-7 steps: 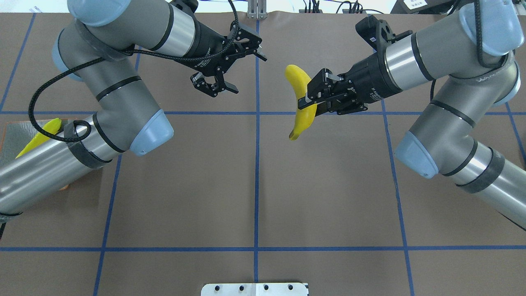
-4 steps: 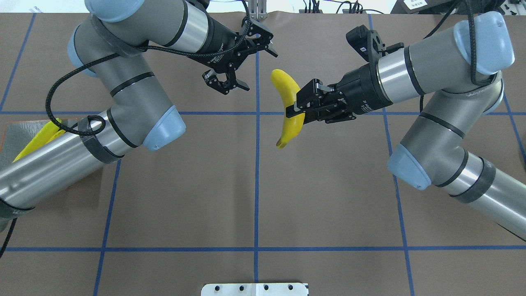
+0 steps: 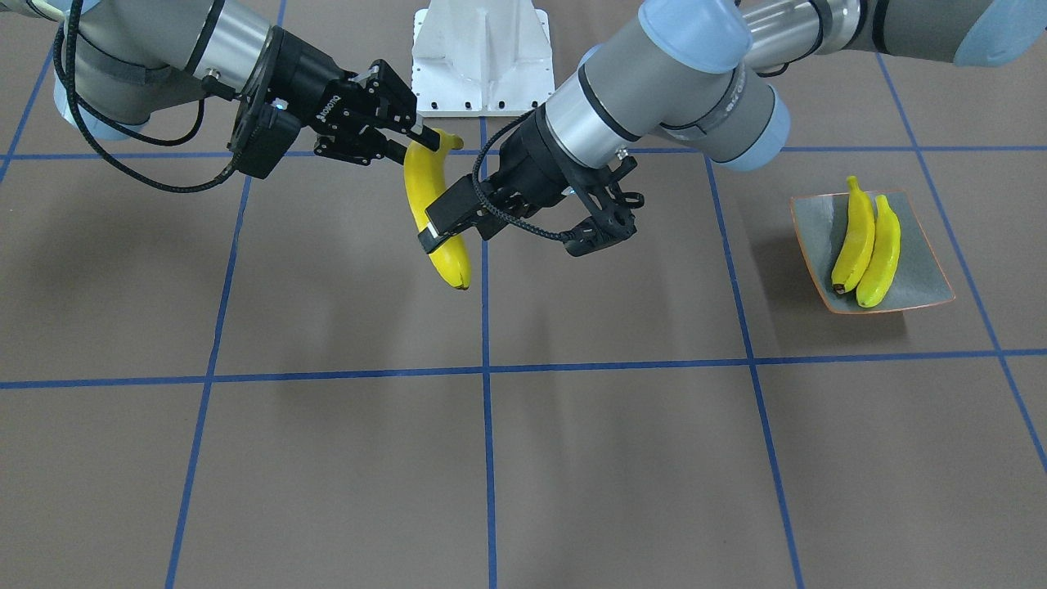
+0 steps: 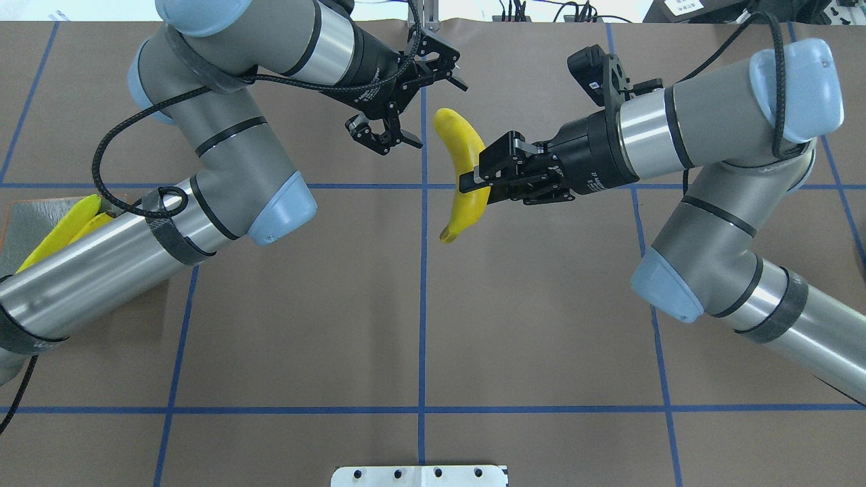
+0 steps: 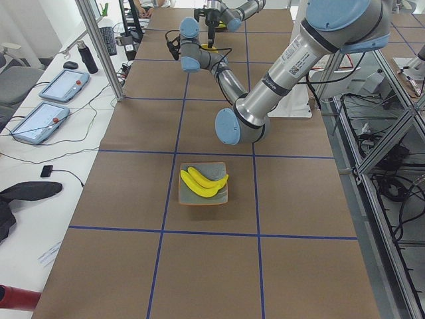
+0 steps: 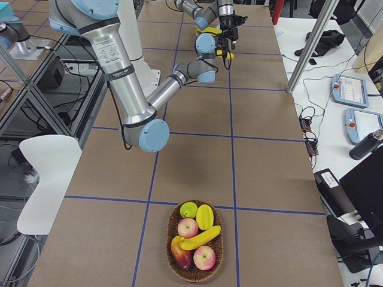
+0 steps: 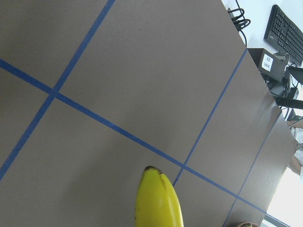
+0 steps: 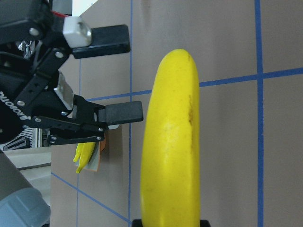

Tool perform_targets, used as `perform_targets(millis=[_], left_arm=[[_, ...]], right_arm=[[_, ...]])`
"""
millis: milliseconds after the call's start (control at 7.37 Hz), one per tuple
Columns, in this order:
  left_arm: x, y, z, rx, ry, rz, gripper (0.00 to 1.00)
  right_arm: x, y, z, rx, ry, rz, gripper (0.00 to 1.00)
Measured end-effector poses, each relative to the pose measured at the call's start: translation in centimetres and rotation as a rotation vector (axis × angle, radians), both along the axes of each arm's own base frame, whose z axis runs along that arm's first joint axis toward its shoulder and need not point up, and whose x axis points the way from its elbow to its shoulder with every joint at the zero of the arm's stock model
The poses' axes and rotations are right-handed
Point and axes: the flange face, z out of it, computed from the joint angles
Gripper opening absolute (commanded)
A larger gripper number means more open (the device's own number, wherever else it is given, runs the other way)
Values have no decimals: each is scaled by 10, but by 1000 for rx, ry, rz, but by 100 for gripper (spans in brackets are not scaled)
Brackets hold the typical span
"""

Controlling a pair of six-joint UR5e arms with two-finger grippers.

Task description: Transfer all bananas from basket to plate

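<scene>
The right tool [image 4: 473,184] is clamped on the middle of a banana [image 4: 454,142], which is held in the air over the middle of the counter [image 4: 304,325], lying roughly along the near-far line. The left tool [image 8: 132,74] is seen spread wide just beside the banana's far end. In the right wrist view both its fingers stand to one side of the fruit and apart from it, so nothing is gripped by it yet.

Further out, the plate [image 3: 814,217] is found toward the robot's left end of the counter, with two bananas [image 3: 865,241] laid side by side on it. At the robot's right end the basket [image 6: 169,230] is seen, with one more banana [image 6: 200,238] lying among other fruit.

The step in hand is judged to be a hand-over at mid-counter, the third banana being passed from the right arm to the left, since the plate lies on the left arm's side. About half the task appears done.

For the next move, the left tool would need to be brought across so that the free far end lies between its fingers, then closed firmly. Only after that should the right tool's hold be let go, or the glossy, curved fruit could slip or swing.
</scene>
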Motion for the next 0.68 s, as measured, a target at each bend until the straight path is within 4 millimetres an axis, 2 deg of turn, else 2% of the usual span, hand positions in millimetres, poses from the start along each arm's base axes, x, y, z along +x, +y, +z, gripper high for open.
perform_targets(millis=[679], left_arm=[[6, 6, -3, -17, 9, 11, 93]], right_arm=[[-2, 1, -2, 9, -22, 30, 0]])
